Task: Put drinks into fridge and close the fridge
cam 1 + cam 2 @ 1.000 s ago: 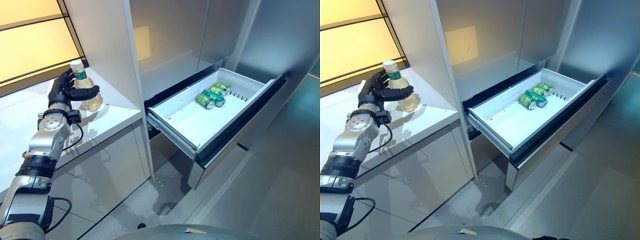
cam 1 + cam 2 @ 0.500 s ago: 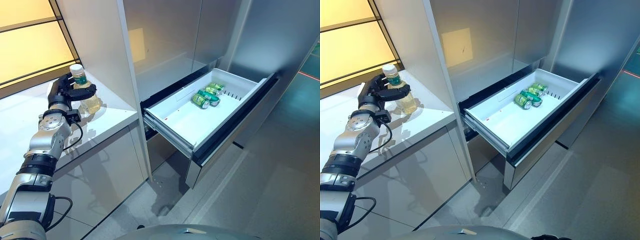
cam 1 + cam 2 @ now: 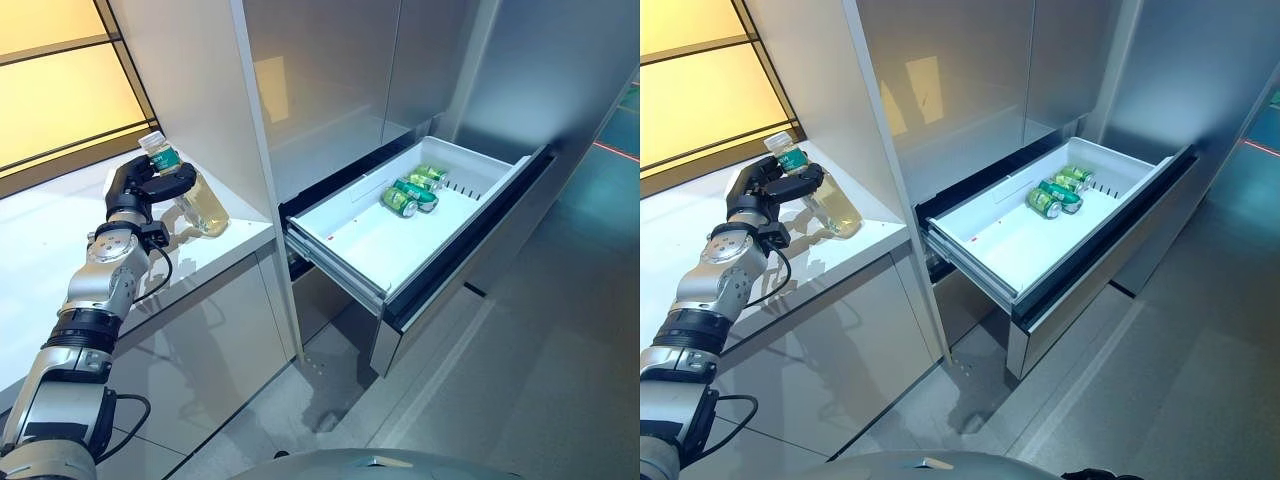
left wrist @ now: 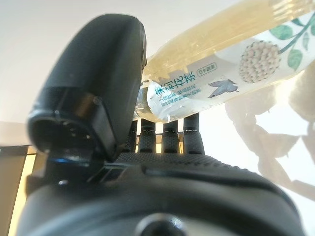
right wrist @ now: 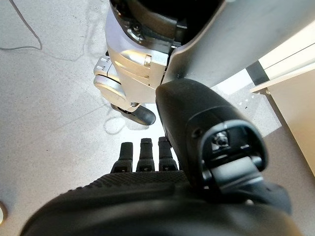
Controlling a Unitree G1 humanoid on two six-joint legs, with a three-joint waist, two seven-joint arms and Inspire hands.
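A clear bottle of pale yellow tea (image 3: 196, 198) with a white cap and green label is tilted, cap toward the window, just over the white counter (image 3: 225, 245). My left hand (image 3: 135, 187) is shut on it near the neck; in the left wrist view the thumb (image 4: 98, 93) and fingers (image 4: 167, 137) wrap the bottle (image 4: 221, 59). The fridge's bottom drawer (image 3: 355, 245) stands pulled out, with several green cans (image 3: 408, 194) lying at its far end. My right hand (image 5: 147, 196) hangs low over the floor, fingers relaxed, holding nothing.
Tall grey fridge doors (image 3: 330, 80) rise above the drawer. A white side panel (image 3: 195, 90) separates counter from fridge. The drawer's dark front (image 3: 470, 235) juts into the grey floor (image 3: 520, 400). A yellow-lit window (image 3: 60, 90) backs the counter.
The bottle has gone from upright to tilted and has moved a little to the right with my left hand, toward the fridge. The drawer and cans have stayed put.
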